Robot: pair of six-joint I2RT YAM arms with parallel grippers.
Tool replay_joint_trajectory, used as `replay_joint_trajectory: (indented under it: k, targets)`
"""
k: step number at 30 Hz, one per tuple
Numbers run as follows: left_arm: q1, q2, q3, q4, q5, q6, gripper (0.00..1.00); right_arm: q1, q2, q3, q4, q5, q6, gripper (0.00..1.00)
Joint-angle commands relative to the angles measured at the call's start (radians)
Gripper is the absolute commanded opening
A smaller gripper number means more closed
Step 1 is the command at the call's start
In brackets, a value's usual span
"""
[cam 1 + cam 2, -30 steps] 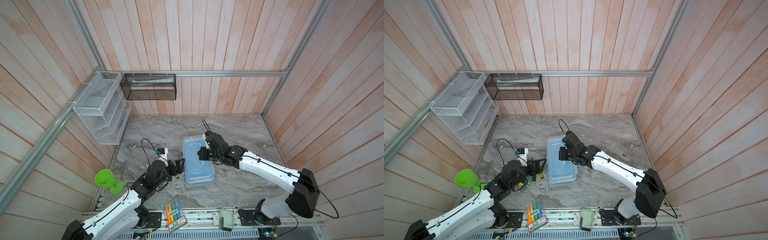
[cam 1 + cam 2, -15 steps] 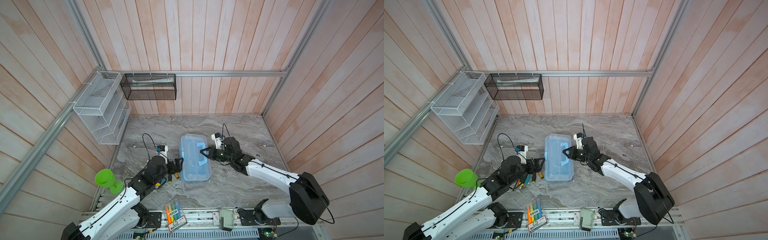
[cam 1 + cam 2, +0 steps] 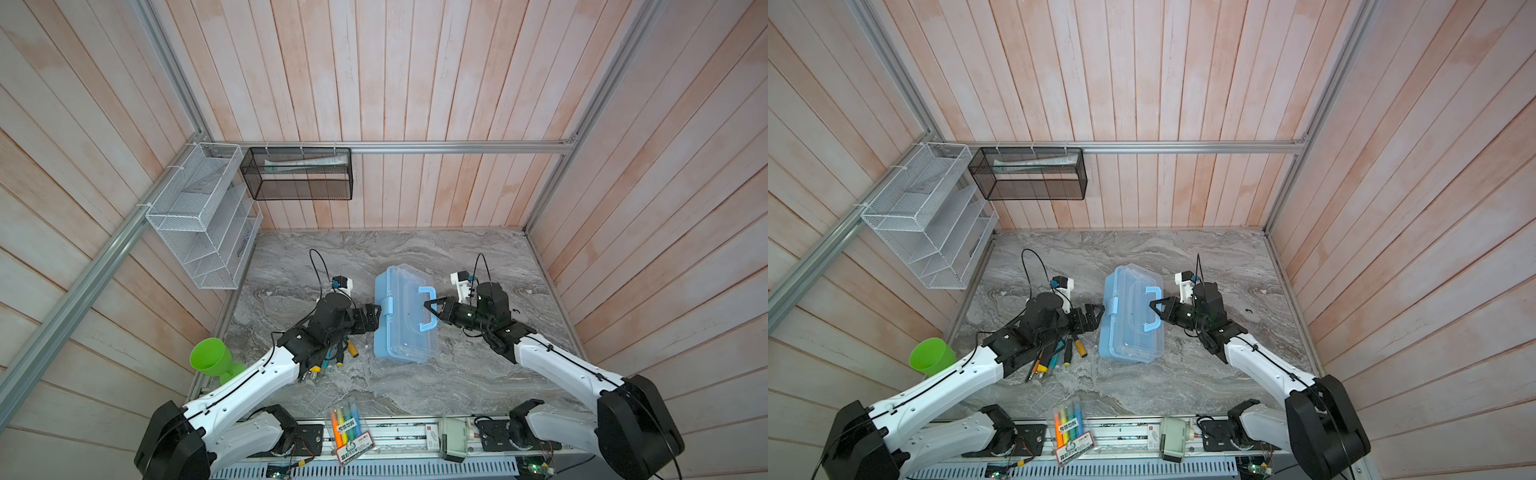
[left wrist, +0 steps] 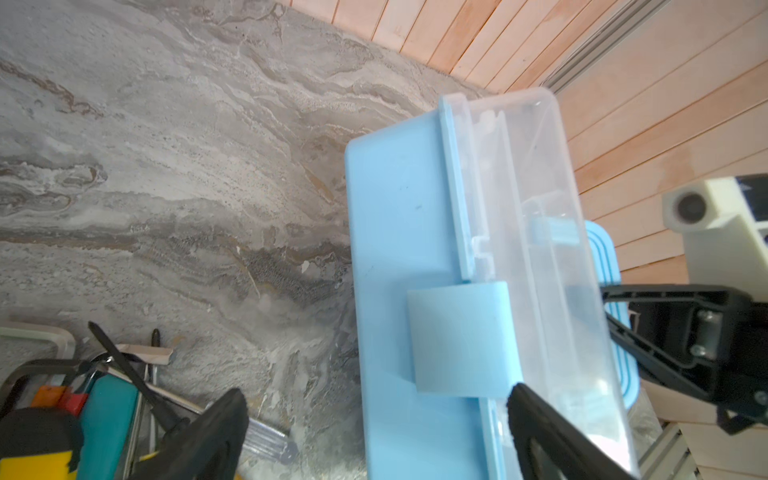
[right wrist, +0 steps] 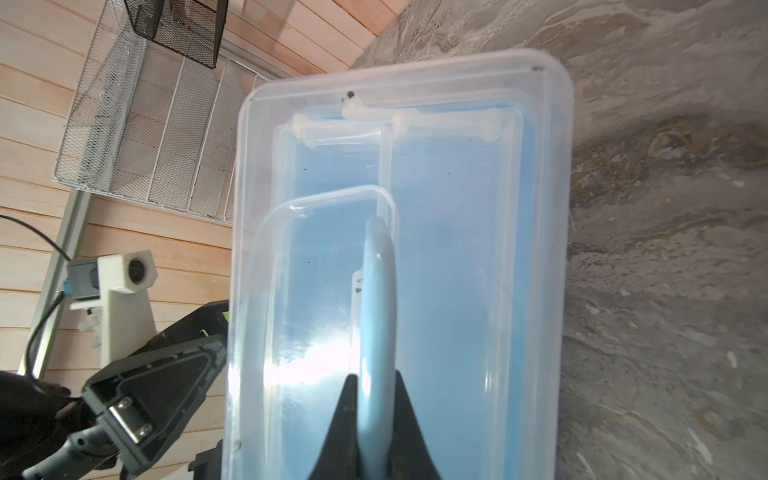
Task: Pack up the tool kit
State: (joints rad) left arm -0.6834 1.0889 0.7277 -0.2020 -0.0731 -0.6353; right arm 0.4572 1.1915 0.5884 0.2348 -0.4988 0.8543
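The tool kit's light-blue case (image 3: 405,328) (image 3: 1128,328) lies mid-table, its clear lid (image 5: 457,208) shut. My right gripper (image 3: 430,309) (image 3: 1156,307) (image 5: 375,382) is shut on the raised blue handle (image 5: 378,291). My left gripper (image 3: 374,318) (image 3: 1096,316) (image 4: 376,399) stands open, its jaws just outside the case's front wall, just below the blue latch (image 4: 457,336). Several screwdrivers and hex keys (image 3: 1059,357) (image 4: 104,407) lie in a heap under the left arm, partly hidden by it.
A green cup (image 3: 212,359) stands at the table's left edge. A clear pack of highlighters (image 3: 347,432) lies on the front rail. A white wire rack (image 3: 203,216) and a black mesh basket (image 3: 297,174) hang on the walls at back left.
My right gripper has drawn back to the right from over the lid, with the handle in it. The case shifted and turned a little. The left gripper stayed open by the latch side.
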Motion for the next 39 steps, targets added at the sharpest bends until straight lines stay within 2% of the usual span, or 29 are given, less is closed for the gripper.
replay_joint_trajectory:
  k: [1, 5, 9, 14, 18, 24, 30, 39]
  targets:
    - [-0.016, -0.005, 0.008, 0.025, -0.067, -0.013, 1.00, -0.008, 0.000, 0.007, -0.134, 0.091, -0.155, 0.00]
    - [-0.016, -0.011, 0.003, 0.089, 0.038, 0.015, 1.00, -0.009, 0.015, 0.050, -0.212, 0.128, -0.225, 0.00]
    - [-0.018, 0.049, 0.057, 0.070, 0.119, -0.013, 1.00, -0.008, 0.046, 0.089, -0.232, 0.118, -0.255, 0.00]
    - [-0.043, 0.113, 0.131, 0.027, 0.116, -0.090, 1.00, 0.004, 0.077, 0.155, -0.303, 0.146, -0.307, 0.00]
    - [-0.044, 0.140, 0.221, -0.111, 0.091, -0.130, 1.00, 0.020, 0.090, 0.201, -0.343, 0.166, -0.315, 0.00]
    - [-0.053, 0.200, 0.284, -0.197, 0.166, -0.193, 1.00, 0.027, 0.130, 0.241, -0.393, 0.156, -0.289, 0.00]
    - [-0.088, 0.239, 0.305, -0.174, 0.192, -0.217, 1.00, 0.040, 0.149, 0.279, -0.428, 0.173, -0.283, 0.00]
    - [-0.093, 0.285, 0.293, -0.108, 0.205, -0.210, 1.00, 0.071, 0.175, 0.295, -0.443, 0.174, -0.295, 0.00]
